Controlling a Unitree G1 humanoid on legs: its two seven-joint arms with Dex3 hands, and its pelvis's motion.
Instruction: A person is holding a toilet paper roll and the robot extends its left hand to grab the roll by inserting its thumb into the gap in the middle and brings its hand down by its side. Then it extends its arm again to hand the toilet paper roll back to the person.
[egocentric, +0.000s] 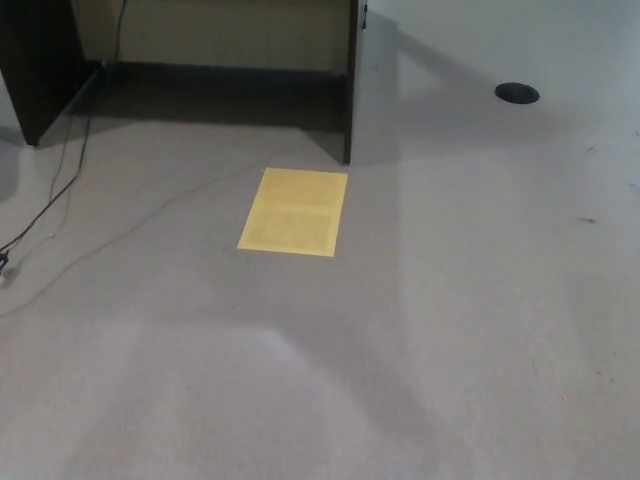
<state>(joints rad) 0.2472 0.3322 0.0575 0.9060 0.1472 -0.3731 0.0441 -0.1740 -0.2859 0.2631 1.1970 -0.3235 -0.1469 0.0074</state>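
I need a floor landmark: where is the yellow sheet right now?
In the head view the yellow sheet lies flat on the grey floor, centre-left, just in front of the dark desk panel.

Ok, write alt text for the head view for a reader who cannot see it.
A grey carpeted floor with a yellow sheet lying flat near the foot of a dark desk. No robot hand, person or toilet paper roll is in view. Thin cables trail across the floor at left, and a small black disc sits at upper right.

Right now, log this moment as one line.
hands: none in view | roll: not in view | person: not in view | floor: yellow sheet, black cable
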